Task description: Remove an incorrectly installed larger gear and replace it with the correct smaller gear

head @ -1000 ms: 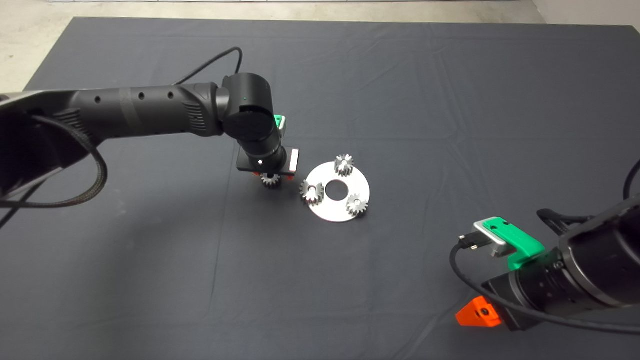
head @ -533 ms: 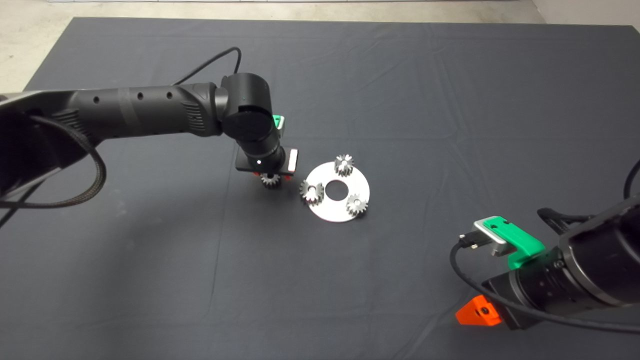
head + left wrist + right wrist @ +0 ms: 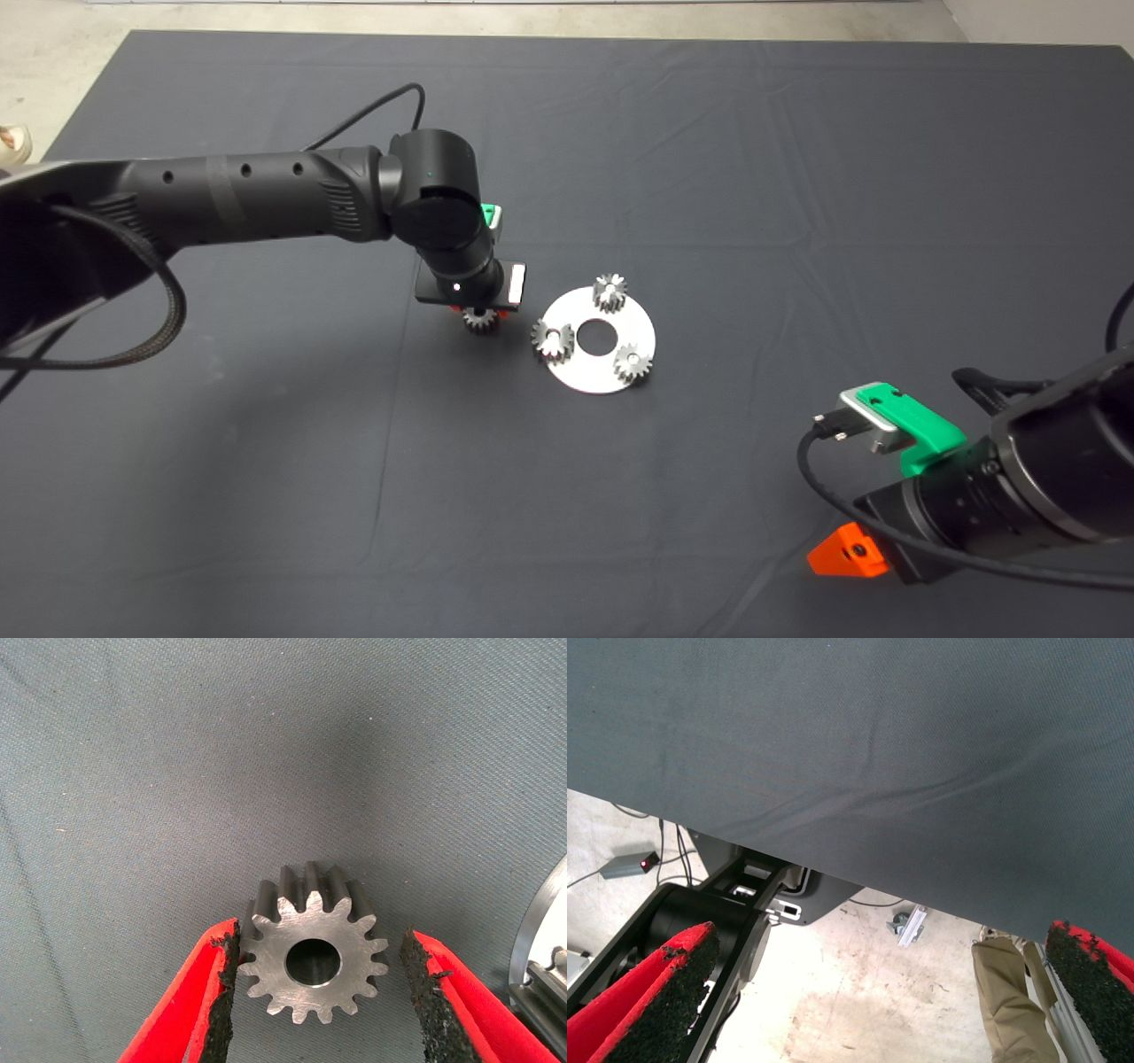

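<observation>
Just left of the round silvery metal disc (image 3: 599,339), I am holding my left gripper (image 3: 317,961) over the dark mat (image 3: 709,177), its red fingers (image 3: 190,1001) spread either side of the small silvery toothed gear (image 3: 313,957) lying flat there; one pad is touching its teeth, the other standing clear. Sitting on the disc's left edge is the wider silvery spur gear (image 3: 551,339), beside two small gears (image 3: 610,291). My right gripper (image 3: 881,992) is waiting at the mat's lower right, fingers wide apart, with a person's leg (image 3: 1005,992) showing beyond.
</observation>
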{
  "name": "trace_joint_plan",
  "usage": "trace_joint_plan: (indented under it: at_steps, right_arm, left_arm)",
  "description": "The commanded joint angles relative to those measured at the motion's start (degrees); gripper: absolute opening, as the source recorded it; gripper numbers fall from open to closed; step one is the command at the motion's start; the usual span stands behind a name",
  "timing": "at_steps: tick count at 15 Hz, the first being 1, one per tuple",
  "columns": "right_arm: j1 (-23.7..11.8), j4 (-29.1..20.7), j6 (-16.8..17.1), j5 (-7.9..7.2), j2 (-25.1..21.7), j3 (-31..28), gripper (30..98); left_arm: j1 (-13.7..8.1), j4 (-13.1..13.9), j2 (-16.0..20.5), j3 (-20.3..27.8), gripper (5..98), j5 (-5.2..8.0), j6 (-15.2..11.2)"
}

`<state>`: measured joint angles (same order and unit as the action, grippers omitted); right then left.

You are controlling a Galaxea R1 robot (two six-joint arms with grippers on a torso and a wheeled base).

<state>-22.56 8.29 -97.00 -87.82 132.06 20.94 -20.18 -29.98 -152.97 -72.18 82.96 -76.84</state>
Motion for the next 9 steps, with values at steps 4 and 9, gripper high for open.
trace_joint_plan:
  at_steps: [4, 9]
  right_arm:
    - [-1.09, 0.41, -0.29, -1.92, -0.18, -0.13, 97.7]
    - [-1.08, 0.41, -0.29, -1.96, -0.22, -0.13, 97.7]
  left_arm:
    - [-0.75, -0.26, 0.17, 0.48, 41.0, 0.28, 0.46]
    - [-0.40, -0.26, 0.08, 0.48, 38.9, 0.28, 0.46]
